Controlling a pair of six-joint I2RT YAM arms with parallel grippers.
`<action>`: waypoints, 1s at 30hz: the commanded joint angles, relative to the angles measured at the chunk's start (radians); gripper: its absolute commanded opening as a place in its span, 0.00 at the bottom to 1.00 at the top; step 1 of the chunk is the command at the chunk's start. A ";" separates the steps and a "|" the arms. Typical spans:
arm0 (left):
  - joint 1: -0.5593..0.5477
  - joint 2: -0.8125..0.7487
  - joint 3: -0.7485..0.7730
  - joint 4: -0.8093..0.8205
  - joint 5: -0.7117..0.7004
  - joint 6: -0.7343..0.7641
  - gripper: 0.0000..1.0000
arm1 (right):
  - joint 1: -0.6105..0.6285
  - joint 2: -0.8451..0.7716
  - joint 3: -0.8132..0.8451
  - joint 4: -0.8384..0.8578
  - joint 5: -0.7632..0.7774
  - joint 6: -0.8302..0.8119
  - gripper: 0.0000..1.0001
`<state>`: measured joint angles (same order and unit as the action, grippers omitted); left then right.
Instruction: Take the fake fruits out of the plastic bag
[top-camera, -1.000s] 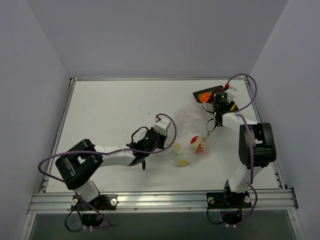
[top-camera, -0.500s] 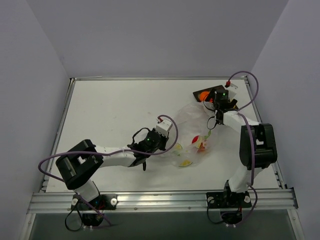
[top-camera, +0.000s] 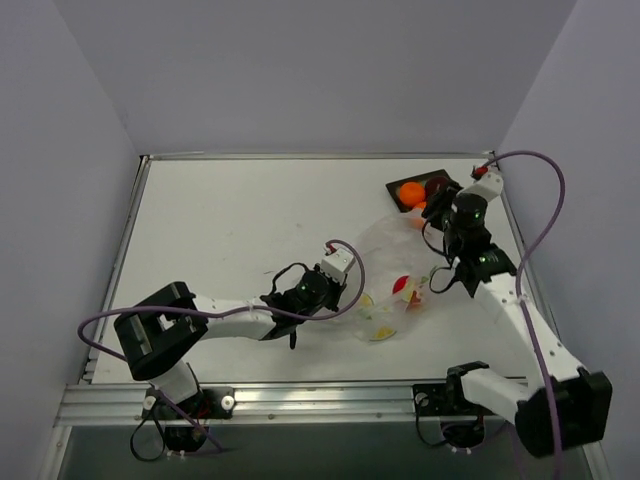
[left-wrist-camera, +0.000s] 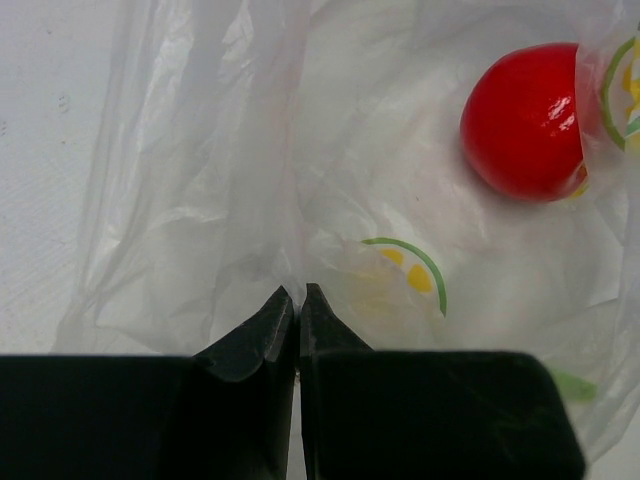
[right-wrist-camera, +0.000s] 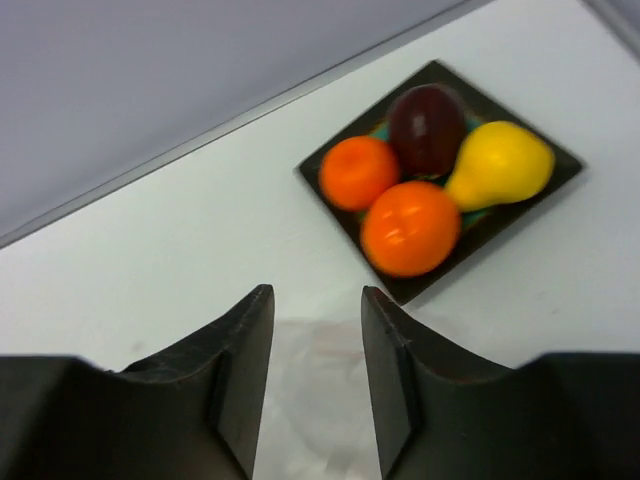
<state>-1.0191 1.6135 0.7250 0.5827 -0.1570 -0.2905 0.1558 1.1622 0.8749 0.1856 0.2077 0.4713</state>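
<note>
The clear plastic bag printed with citrus slices lies crumpled mid-table. Inside it sits a glossy red fruit, close up in the left wrist view behind the film. My left gripper is shut on a pinch of the bag's left edge. On the dark tray rest two orange balls, a dark red apple and a yellow pear. My right gripper hangs open and empty just short of the tray, above the bag's far edge.
The tray stands at the back right corner of the white table, near its right rim. Grey walls close in the far side and both flanks. A metal rail runs along the near edge by the arm bases.
My right gripper let go of an orange ball on the tray, drew back toward me and rose, its jaws narrowing. My left gripper shifted slightly right, dragging the bag along.
</note>
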 joint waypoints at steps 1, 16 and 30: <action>-0.018 -0.044 0.057 0.032 -0.004 0.013 0.02 | 0.170 -0.190 -0.034 -0.133 0.024 0.003 0.34; -0.032 -0.086 0.048 0.025 -0.035 -0.002 0.02 | 0.683 -0.084 -0.206 -0.365 0.432 0.323 0.24; -0.035 -0.147 0.034 0.016 -0.062 -0.016 0.02 | 0.455 -0.105 -0.324 -0.449 0.498 0.461 0.29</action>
<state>-1.0481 1.5188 0.7269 0.5755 -0.2024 -0.2947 0.6407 1.0462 0.5552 -0.2150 0.6334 0.8833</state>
